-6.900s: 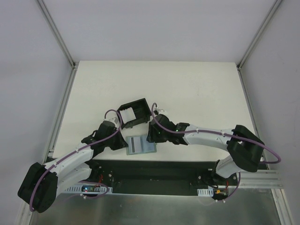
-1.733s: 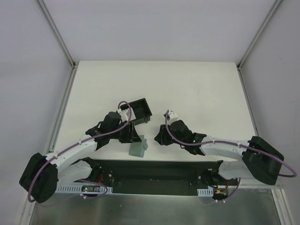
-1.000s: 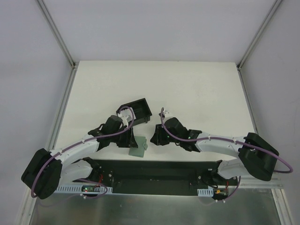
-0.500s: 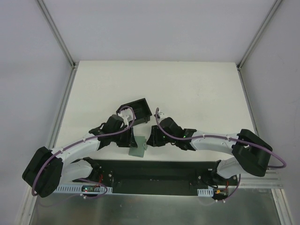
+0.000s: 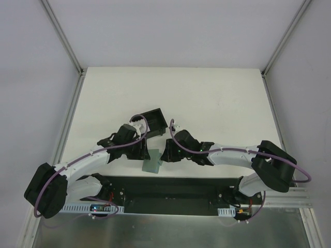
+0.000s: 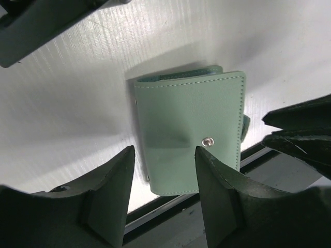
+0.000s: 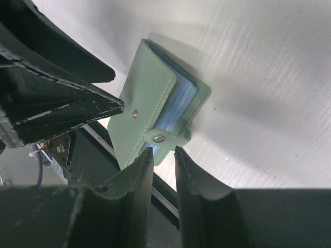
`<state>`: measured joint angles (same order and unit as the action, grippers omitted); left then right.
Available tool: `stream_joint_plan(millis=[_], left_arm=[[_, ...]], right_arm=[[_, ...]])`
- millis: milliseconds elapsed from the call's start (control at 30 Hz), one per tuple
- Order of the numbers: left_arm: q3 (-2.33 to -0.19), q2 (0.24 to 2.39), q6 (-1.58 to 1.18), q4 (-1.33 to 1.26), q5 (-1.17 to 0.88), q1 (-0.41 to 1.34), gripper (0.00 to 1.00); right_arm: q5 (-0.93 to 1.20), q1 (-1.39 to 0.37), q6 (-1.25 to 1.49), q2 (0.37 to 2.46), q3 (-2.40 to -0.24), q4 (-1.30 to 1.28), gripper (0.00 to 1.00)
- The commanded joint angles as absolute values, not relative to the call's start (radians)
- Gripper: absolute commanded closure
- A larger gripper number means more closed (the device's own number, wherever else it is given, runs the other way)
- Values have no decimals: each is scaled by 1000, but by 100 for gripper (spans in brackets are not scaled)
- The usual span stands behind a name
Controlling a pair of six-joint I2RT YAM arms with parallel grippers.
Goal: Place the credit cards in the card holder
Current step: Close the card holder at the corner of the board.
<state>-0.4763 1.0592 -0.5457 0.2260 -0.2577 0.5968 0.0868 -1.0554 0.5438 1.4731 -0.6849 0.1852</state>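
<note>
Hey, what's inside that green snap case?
Between the covers of the green case, light blue layers show at the open edge; the closed cover hides what they are.

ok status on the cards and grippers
Left gripper open over green case, strap unsnapped. Right gripper nearly shut at its snap tab, grip unclear. No loose cards seen; black tray sits beyond.

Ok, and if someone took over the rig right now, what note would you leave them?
Left gripper: open, case between its fingers; contact unclear.
Right gripper: fingers nearly together at the case's undone strap; grip unclear.
Holder: the green case itself, at the grippers; contents not discernible.
Cards: none loose in view; bluish edges inside the case may be them.
Done: nothing confirmed. Left: fasten the case's strap.
</note>
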Motion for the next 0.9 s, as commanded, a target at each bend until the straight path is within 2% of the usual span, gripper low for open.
stream_joint_plan(millis=[0,400,700,867], left_arm=[[-508,1138,-512,250,-261,615,51],[-491,1200,-552,247,-203,663,52],[-479,1204,-640,227,-172,698,62],[-466,1192,-690,219,-150,700,63]], right_arm=[[87,-1060,566,1451,-707,204,74],[133,-1062,604,1499,-706,233,75],[146,-1032,552,1539,-744,221,78],[156,-1006,557,1526,-735,219,78]])
